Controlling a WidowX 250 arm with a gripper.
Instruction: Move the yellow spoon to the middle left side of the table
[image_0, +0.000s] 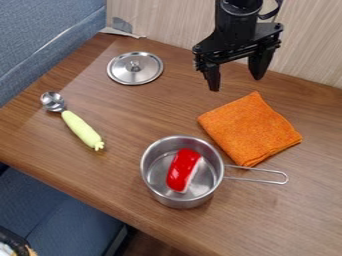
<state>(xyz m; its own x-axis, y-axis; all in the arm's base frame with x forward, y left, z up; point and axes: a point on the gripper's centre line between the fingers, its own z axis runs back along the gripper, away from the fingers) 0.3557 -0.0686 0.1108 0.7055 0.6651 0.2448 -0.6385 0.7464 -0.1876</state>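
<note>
From where I stand, the wooden table (120, 170) takes up most of the view, with blue seating (47, 37) along its left edge and a pale wood panel (160, 22) behind it. The black gripper (236, 83) hangs down over the far part of the table, right of centre, its two fingers spread wide apart, with bare air between them. The steel pot (182, 200) sits nearer me than the gripper and somewhat left of it, its wire handle (274, 182) sticking out to the right. The orange cloth (250, 127) is folded between gripper and pot, nearer me than the fingers, with one edge close by the base of the wire handle. Well apart from the gripper, off to the left and a bit nearer me, the yellow spoon (81, 130) lies flat on the table, slantwise, metal bowl toward the far left edge, handle end toward the pot. The round steel lid (120, 67) lies flat beyond the spoon, just to the far side of a straight line from spoon to gripper. A red thing with a whitish edge (182, 170) lies in the pot.
</note>
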